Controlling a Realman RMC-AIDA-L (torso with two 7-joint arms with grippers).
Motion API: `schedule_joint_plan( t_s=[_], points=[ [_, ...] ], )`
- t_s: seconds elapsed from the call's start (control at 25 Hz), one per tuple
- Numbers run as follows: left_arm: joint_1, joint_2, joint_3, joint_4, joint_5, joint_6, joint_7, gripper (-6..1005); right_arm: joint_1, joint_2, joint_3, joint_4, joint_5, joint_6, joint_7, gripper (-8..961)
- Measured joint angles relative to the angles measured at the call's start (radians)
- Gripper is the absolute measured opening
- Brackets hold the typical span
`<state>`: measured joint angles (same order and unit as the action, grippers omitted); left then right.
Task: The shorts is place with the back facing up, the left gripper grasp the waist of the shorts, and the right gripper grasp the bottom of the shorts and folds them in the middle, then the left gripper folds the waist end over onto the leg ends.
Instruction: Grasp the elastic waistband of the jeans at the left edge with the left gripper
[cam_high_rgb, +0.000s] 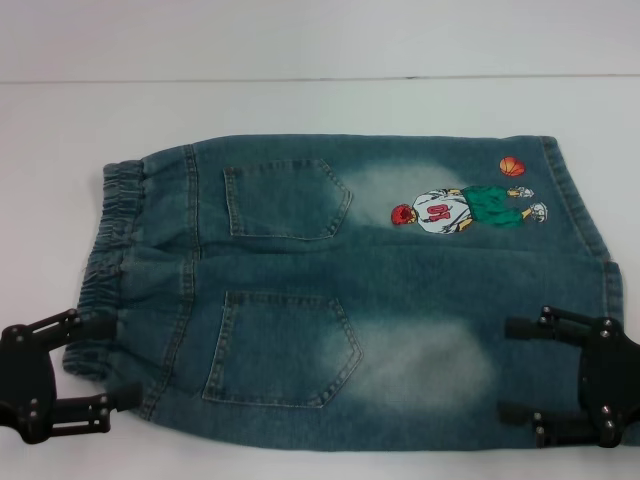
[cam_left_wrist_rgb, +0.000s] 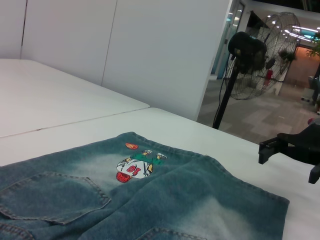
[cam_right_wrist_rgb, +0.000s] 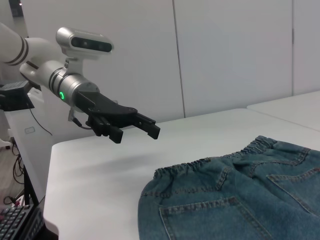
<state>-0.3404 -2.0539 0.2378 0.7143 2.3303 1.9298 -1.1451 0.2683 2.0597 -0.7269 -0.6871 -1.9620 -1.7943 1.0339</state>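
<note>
I log: shorts (cam_high_rgb: 350, 290) flat on worktop (cam_high_rgb: 300, 100), pockets up; left hand (cam_high_rgb: 100, 365) spread by waist (cam_high_rgb: 115, 250); right hand (cam_high_rgb: 520, 370) spread over leg ends (cam_high_rgb: 590, 230).

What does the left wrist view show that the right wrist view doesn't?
Only the left wrist view shows the cartoon print, the leg ends, a standing fan and the right gripper. Only the right wrist view shows the waist and the left gripper, open, held above the table. Both show the shorts lying flat, pockets up.
</note>
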Motion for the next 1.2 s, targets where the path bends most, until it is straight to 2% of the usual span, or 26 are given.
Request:
schedule_joint_plan(
  t_s=[0.64,0.76,0.96,1.2],
  points=[
    [0.003,-0.001,-0.026,0.027,-0.007,-0.026,-0.033,915,0.006,0.011,0.002,0.0,0.0,0.005,0.008,929],
    [0.014,-0.015,-0.037,0.114,-0.005,-0.043,-0.109,911,0.009,0.011,0.002,0.0,0.0,0.006,0.018,929],
    [0.042,-0.059,-0.019,0.287,0.006,-0.106,-0.257,905,0.01,0.01,0.019,0.0,0.0,0.019,0.02,928],
    [0.045,-0.086,0.059,0.367,0.066,-0.167,-0.368,897,0.015,0.008,0.029,0.0,0.002,0.029,0.02,928]
  ],
)
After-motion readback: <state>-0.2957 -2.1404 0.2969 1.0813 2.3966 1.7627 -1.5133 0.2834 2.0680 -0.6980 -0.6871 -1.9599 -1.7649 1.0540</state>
